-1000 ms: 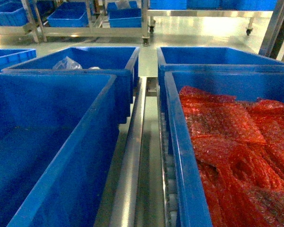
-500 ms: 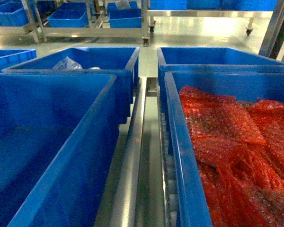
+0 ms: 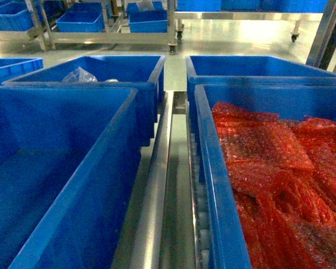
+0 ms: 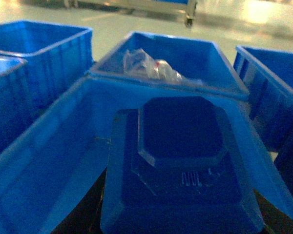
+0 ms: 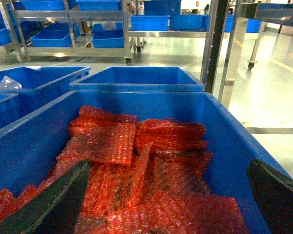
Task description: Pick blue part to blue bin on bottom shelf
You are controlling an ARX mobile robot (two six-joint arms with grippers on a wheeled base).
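The blue part (image 4: pixel 180 161), a dark blue blocky piece with an octagonal raised top, fills the lower middle of the left wrist view. My left gripper (image 4: pixel 183 217) is partly open around it, and only dark slivers of its fingers (image 4: pixel 90 209) show beside the part. The part hangs over the empty blue bin (image 4: pixel 53 161), which is the near left crate (image 3: pixel 39 168) in the head view. That bin rests on the bottom shelf's steel rail (image 3: pixel 157 190). My right gripper (image 5: pixel 168 195) is open over red bubble wrap, its fingers (image 5: pixel 53 204) wide apart. Neither gripper shows in the head view.
The like crate (image 3: pixel 213 185) with red bubble wrap (image 3: pixel 280 168) stands at the near right. Behind are a blue crate holding a clear plastic bag (image 3: pixel 78 75) and another blue crate (image 3: pixel 252 67). White rollers (image 3: pixel 201 224) line the rail. Steel racks with more crates (image 3: pixel 148 19) stand across the floor.
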